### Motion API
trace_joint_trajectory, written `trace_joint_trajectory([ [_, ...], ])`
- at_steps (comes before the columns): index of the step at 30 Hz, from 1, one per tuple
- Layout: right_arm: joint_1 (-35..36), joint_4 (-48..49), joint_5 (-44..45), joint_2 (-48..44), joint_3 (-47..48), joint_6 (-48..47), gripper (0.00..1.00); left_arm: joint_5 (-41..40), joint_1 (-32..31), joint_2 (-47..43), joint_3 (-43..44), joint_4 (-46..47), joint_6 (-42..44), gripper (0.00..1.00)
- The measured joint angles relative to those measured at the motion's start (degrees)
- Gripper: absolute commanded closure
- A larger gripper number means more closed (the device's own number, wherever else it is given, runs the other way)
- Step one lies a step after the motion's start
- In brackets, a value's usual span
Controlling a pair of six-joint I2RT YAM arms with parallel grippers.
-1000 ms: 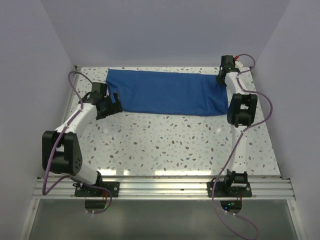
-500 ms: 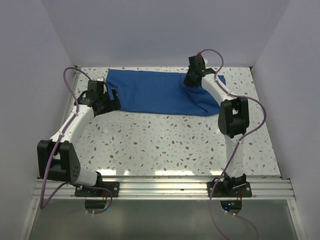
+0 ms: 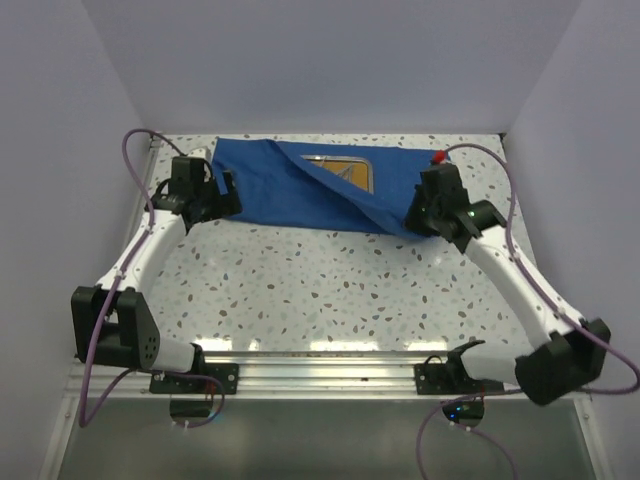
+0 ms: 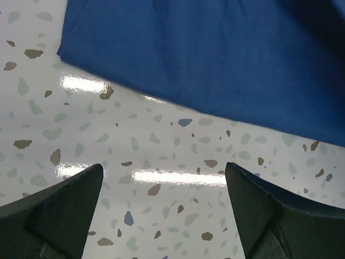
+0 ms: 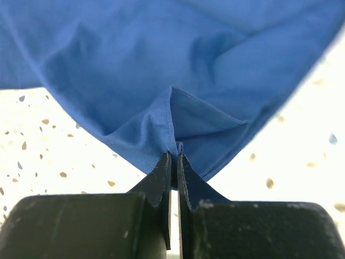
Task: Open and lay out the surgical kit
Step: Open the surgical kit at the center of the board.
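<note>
The blue cloth wrap (image 3: 285,190) lies along the far side of the tabletop (image 3: 330,290). One flap is lifted and drawn toward the front, uncovering the steel tray (image 3: 347,172) with its orange-brown inside. A thin silver instrument (image 3: 322,159) shows at the tray's far edge; it is too small to identify.

The right claw (image 5: 173,161) is fully closed, pinching a small fold at the corner of that flap, and the cloth hangs in a taut drape from its tips. The left claw (image 4: 163,168) is spread wide and holds nothing. It hovers over bare tabletop just beside the wrap's left edge.

The main risk appears to lie in the pull. The tray seems to sit on the same cloth, and nothing pins the wrap down, so a hard tug to the front could drag the whole bundle, shift the tray or spill the instruments. The pinch also takes in very little fabric, right at the fingertips, so the corner could slip free and the flap fall back over the tray.
</note>
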Motion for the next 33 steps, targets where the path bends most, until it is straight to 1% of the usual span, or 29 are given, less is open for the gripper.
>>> trace_joint_trajectory([
  [2, 0.00, -4.28, 1.27, -8.09, -3.32, 1.27, 1.00, 0.13, 0.00, -0.35, -1.03, 1.16, -0.07, 0.00],
  [6, 0.00, -11.63, 2.43, -18.93, -7.76, 5.05, 1.00, 0.04, 0.00, -0.68, -3.61, 2.73, -1.07, 0.01],
  [11, 0.00, -20.72, 2.45, -25.09, -13.46, 9.60, 1.00, -3.04, 0.00, -0.74, -4.92, 2.49, -3.10, 0.00],
  [12, 0.00, -22.69, 2.51, -25.75, -14.45, 10.25, 0.91, -4.22, 0.00, -0.92, -4.94, 2.45, -3.72, 0.01],
  [13, 0.00, -24.50, 2.69, -26.23, -15.28, 10.99, 0.36, -5.29, 0.00, -1.27, -5.14, 2.54, -4.31, 0.00],
  [14, 0.00, -26.08, 2.95, -26.51, -15.91, 11.91, 0.06, -6.27, 0.00, -1.84, -5.33, 2.49, -4.98, 0.01],
  [15, 0.00, -27.93, 3.48, -26.64, -16.33, 12.09, 0.02, -7.08, 0.00, -2.49, -5.64, 2.67, -5.66, 0.01],
  [19, 0.00, -32.61, 4.04, -26.73, -17.79, 12.79, 0.02, -7.21, 0.42, -3.82, -6.19, 5.35, -8.52, 0.01],
  [21, 0.00, -33.81, 4.02, -26.40, -17.92, 12.98, 0.02, -5.62, 0.81, -1.46, -4.94, 7.41, -9.60, 0.01],
  [25, 0.00, -34.84, 4.11, -24.98, -17.84, 12.76, 0.02, -1.97, 1.11, 9.49, 2.51, 11.15, -11.28, 0.01],
  [29, 0.00, -35.01, 4.26, -23.39, -17.05, 11.89, 0.02, 0.46, 1.09, 22.45, 12.50, 13.31, -13.22, 0.02],
  [33, 0.00, -34.88, 4.00, -22.45, -15.96, 10.99, 0.01, 2.25, 0.90, 33.38, 22.05, 15.08, -15.10, 0.03],
])
